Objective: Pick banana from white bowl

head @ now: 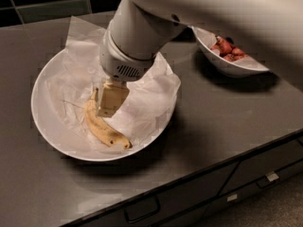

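Kitchen setting: dark bench (227, 126), handled drawers (189, 200) beneath, dark wall tiles (52, 4) behind; food in bowls. Robot tool (111, 100) low inside white bowl (42, 117), beside banana (102, 126).

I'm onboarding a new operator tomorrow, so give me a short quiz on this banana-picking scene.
1. True or false: the spotted yellow banana lies in the wide white paper-lined bowl.
2. What does the deeper white bowl at the right hold?
3. Where is the robot's gripper? A) low over the banana's upper end, inside the wide bowl; B) above the deeper bowl; C) raised high, clear of both bowls.
Key: 1 true; 2 red pieces; 3 A.
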Controlling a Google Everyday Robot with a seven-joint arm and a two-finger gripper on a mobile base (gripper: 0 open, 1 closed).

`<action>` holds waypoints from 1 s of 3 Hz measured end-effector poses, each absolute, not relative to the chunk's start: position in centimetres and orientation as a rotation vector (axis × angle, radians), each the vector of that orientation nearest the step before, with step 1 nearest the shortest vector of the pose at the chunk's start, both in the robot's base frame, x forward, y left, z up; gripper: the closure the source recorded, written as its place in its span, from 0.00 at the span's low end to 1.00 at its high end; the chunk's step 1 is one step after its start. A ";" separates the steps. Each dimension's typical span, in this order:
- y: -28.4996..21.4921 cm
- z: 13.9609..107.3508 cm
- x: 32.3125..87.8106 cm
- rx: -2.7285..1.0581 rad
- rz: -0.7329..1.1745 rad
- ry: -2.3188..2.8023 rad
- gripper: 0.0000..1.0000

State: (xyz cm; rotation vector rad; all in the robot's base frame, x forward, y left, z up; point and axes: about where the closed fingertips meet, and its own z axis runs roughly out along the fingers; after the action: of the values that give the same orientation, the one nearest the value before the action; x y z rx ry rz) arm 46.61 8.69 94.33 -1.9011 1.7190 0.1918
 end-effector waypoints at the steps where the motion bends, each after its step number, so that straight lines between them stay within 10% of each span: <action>1: 10.1 93.4 47.5 -1.904 0.217 1.723 0.32; 3: 11.8 92.0 47.2 -1.899 0.262 1.794 0.42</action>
State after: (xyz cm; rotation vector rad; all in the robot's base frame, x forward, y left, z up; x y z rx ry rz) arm 47.20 11.76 92.00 -1.8986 1.7942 0.2623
